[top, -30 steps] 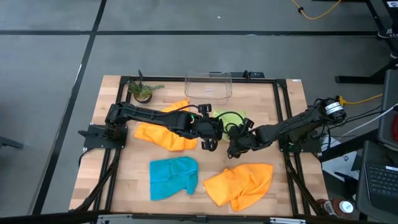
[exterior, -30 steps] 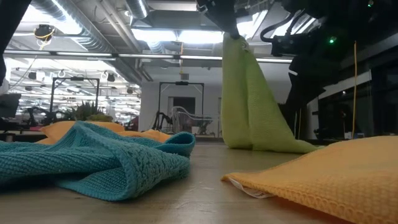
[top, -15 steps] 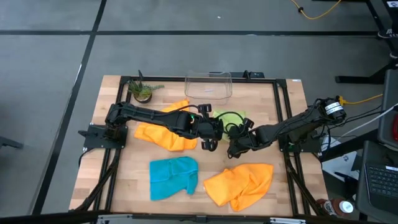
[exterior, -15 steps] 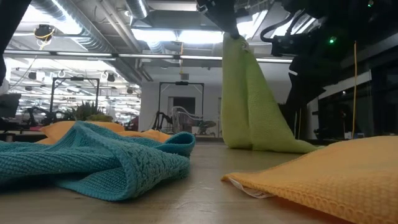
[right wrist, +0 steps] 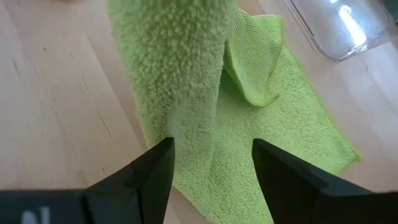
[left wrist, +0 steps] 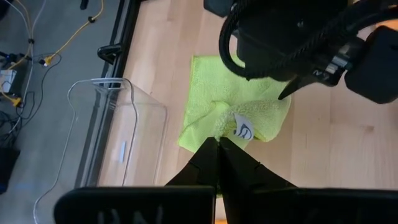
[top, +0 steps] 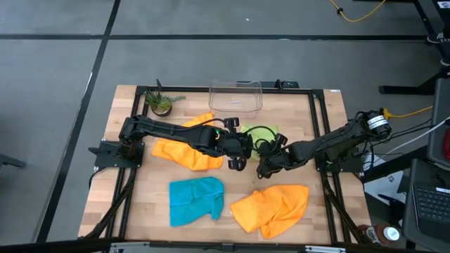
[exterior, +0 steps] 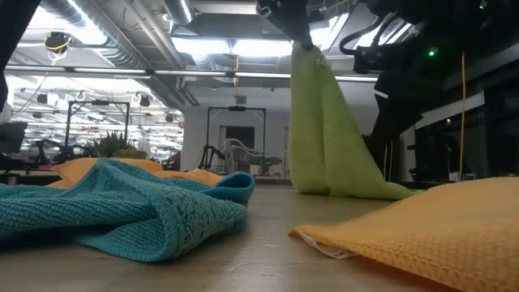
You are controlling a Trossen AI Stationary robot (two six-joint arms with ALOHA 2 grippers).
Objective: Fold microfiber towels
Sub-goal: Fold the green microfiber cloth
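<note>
The left gripper (left wrist: 217,144) pinches a corner of the lime green towel (left wrist: 239,106), lifting it at mid-table so its lower edge trails on the table (top: 330,105). The right gripper (right wrist: 211,165) stands spread astride the hanging cloth. If it closes on bunched folds, the towel could fold crooked.

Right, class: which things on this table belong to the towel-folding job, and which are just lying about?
Job: lime green towel, shut left gripper, open right gripper, teal towel, two orange towels.
Lying about: clear plastic bin, small potted plant.
</note>
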